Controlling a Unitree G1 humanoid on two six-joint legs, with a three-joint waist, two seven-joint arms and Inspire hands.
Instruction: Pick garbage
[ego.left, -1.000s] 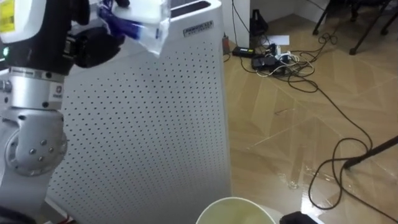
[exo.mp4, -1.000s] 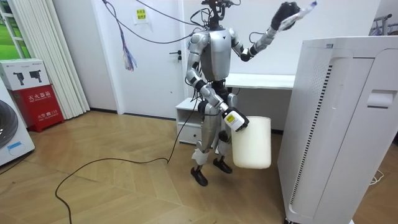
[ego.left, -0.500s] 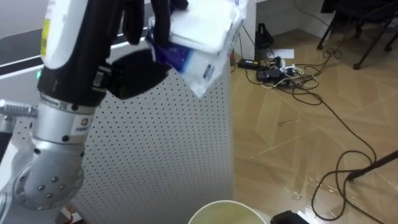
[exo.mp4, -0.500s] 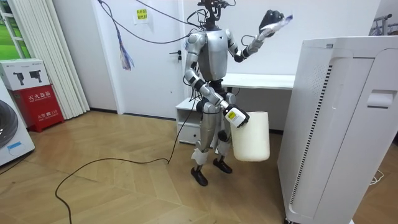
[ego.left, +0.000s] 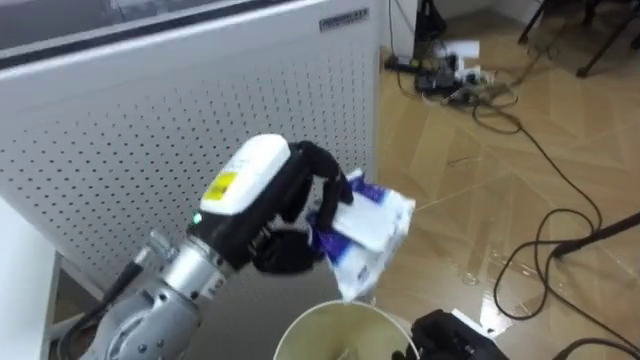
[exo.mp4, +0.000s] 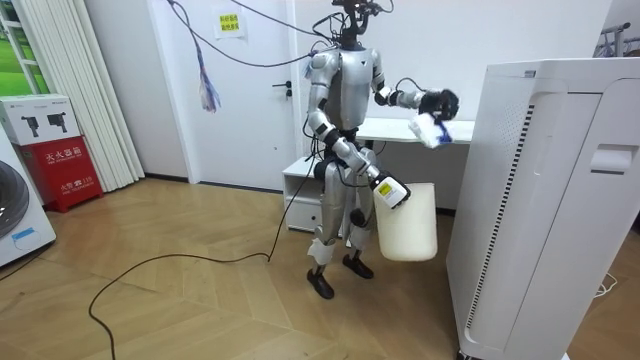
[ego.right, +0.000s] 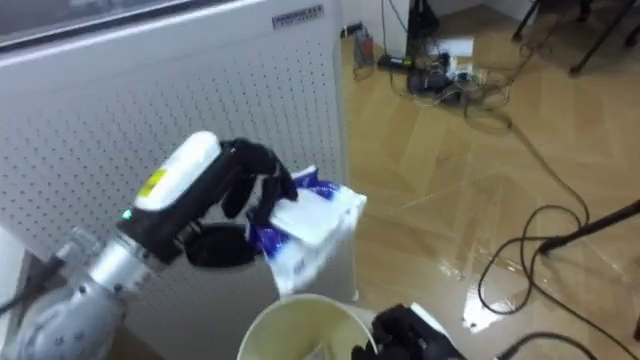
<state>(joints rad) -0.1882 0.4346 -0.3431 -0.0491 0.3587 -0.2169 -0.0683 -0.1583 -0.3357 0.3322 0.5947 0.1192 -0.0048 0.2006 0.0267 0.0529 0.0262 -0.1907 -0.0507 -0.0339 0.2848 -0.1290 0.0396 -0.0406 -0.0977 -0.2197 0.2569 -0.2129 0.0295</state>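
Note:
My left hand (ego.left: 300, 212) is shut on a crumpled white and blue plastic pack (ego.left: 368, 232), held just above the rim of a white bin (ego.left: 335, 318). In the right eye view the same hand (ego.right: 243, 200) holds the pack (ego.right: 308, 236) over the bin (ego.right: 298, 312). My dark right hand (ego.left: 452, 338) grips the bin's rim at the lower right. In the room view I stand by a tall white unit, left hand (exo.mp4: 441, 101) out at chest height with the pack (exo.mp4: 428, 129), the bin (exo.mp4: 406, 228) hanging from my right hand (exo.mp4: 387, 191).
A tall white perforated unit (ego.left: 180, 120) stands close on my left and ahead, also large in the room view (exo.mp4: 545, 200). Black cables (ego.left: 545, 250) and a power strip (ego.left: 440, 75) lie on the wooden floor. A white desk (exo.mp4: 415, 130) stands behind me.
My left arm has come down from overhead, bringing the pack from high above the unit to just over the bin. My head view has tilted down a little.

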